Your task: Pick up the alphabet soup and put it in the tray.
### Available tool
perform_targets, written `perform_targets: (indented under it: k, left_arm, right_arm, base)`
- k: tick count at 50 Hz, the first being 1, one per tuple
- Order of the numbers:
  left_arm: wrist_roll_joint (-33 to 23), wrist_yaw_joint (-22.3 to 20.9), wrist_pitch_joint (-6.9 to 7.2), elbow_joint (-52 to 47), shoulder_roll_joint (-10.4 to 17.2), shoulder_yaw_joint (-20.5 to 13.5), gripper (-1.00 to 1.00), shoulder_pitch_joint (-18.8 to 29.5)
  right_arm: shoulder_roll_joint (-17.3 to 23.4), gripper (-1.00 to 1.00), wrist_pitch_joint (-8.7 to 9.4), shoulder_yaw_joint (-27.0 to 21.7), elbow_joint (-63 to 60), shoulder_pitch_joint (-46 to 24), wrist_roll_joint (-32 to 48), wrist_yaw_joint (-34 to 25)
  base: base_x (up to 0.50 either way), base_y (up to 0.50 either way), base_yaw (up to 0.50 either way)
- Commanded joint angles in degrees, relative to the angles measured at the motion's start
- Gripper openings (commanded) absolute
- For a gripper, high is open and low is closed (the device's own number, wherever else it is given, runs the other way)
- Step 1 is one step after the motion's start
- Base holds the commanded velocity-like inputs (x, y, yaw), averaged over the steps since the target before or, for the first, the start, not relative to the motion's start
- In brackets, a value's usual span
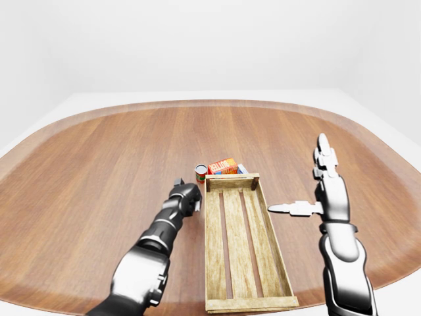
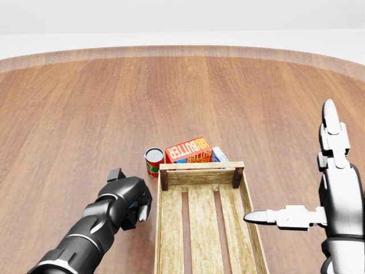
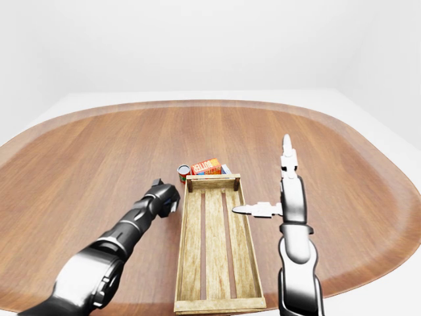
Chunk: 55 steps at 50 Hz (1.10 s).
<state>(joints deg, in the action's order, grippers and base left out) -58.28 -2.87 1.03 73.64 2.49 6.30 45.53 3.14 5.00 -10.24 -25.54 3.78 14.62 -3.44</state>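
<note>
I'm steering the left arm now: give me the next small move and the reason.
Probably ease the left hand up the head view toward the soup can. The can stands upright on the table just outside the tray's top left corner, and the hand is short of it, holding nothing.
</note>
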Motion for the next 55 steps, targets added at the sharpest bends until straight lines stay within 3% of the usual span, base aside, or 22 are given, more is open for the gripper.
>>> perform_targets:
  k: [1, 10, 17, 28, 44, 49, 55]
  left_arm:
    - [1.4, -1.8, 0.77, -5.2, 1.1, -0.1, -1.0, 0.7]
    - [2.6, -5.6, 2.57, -11.4, 1.7, -0.5, -1.0, 1.7]
    - [1.0, -8.9, 3.97, -17.2, 3.2, -0.6, -1.0, -0.2]
    - [-1.9, -16.7, 3.97, -30.6, 3.8, -1.3, -1.0, -3.9]
    - [-3.4, -19.3, 3.97, -35.0, 2.4, -1.1, -1.0, -5.4]
    - [-3.9, -21.3, 3.97, -38.3, 2.7, -1.4, -1.0, -6.5]
    - [-4.6, -26.6, 3.97, -49.1, 2.3, -1.7, -1.0, -10.2]
  right_arm:
    - [0.0, 1.0, 0.0, 0.3, 1.1, -0.1, 0.0, -0.1]
    - [0.0, 1.0, 0.0, 0.1, 0.9, 0.0, -0.1, -0.2]
    - [0.0, 1.0, 0.0, 0.2, 0.9, 0.1, 0.0, -0.2]
    - [-0.1, 1.0, 0.0, 0.2, 0.3, 0.1, 0.0, -0.3]
    - [0.0, 1.0, 0.0, -0.1, 0.1, 0.1, 0.0, -0.4]
    - [-0.1, 1.0, 0.0, 0.1, 0.3, 0.0, 0.1, -0.3]
    - [-0.1, 1.0, 0.0, 0.5, 0.8, -0.2, 0.3, -0.1]
  base:
    - [0.0, 0.0, 0.0]
    - [0.0, 0.0, 0.0]
    - [0.0, 0.0, 0.0]
    - [0.0, 0.0, 0.0]
    - [0.0, 0.0, 0.0]
    - [0.0, 0.0, 0.0]
    - [0.0, 0.0, 0.0]
